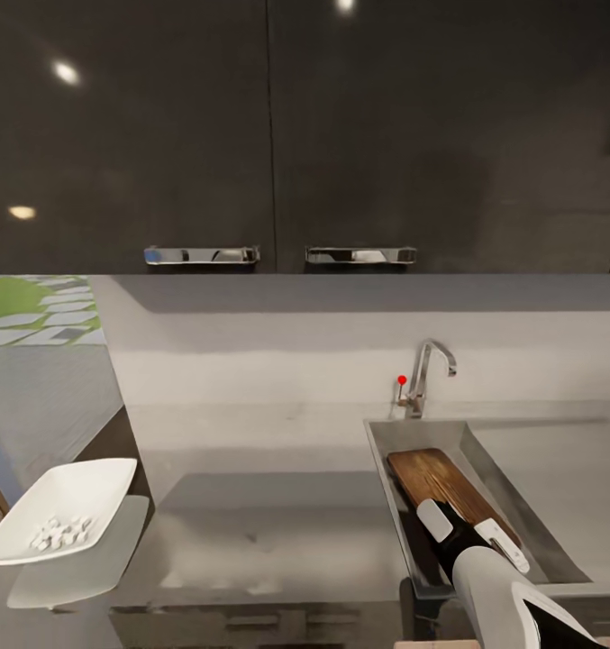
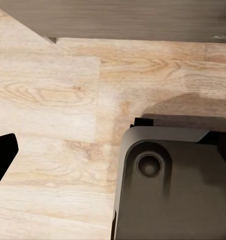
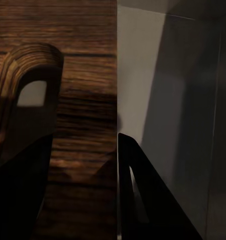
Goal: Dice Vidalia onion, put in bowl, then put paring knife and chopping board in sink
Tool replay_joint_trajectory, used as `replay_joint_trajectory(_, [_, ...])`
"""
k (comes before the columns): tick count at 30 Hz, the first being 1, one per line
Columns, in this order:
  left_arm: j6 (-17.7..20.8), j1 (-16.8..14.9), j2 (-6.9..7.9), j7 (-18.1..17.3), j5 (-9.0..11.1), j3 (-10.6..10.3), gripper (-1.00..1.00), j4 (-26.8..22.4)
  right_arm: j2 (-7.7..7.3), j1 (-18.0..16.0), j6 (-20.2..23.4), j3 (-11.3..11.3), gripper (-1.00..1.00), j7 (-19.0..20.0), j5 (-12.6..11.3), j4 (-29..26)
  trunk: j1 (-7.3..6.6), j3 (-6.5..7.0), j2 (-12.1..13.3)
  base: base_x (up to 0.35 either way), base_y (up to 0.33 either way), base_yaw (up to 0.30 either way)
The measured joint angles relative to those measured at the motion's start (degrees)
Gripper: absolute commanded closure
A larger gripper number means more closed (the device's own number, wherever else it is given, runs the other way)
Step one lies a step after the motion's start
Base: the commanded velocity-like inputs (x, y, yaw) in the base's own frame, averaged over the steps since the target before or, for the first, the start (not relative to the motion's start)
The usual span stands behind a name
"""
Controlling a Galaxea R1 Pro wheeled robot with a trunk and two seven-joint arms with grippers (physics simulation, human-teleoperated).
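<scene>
Chopping board (image 3: 77,95) (inside the sink (image 1: 390,469)) lies between right jaws.

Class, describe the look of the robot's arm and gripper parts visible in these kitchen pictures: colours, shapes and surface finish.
In the head view, the right arm has a smooth, rounded light-grey shell with black joint sections, ending in a white and black right gripper with a pale finger. The right wrist view shows its fingers as dark, tapered wedges. No cables or markings are visible.
</scene>
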Motion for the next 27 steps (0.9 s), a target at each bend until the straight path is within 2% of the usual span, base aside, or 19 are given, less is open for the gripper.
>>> replay_joint_trajectory(16, [0.0,0.0,0.00,0.0,0.0,0.0,-1.00,0.0,-0.01,1.0,-0.3,-0.6,1.00,-0.3,-0.4,0.0,-0.01,-0.17,0.0,0.072,0.000,0.000])
replay_joint_trajectory(27, [0.0,0.0,0.00,0.0,0.0,0.0,-1.00,0.0,-0.10,1.0,-0.3,-0.6,1.00,-0.3,-0.3,0.0,0.00,-0.17,0.0,0.007,0.000,0.000])
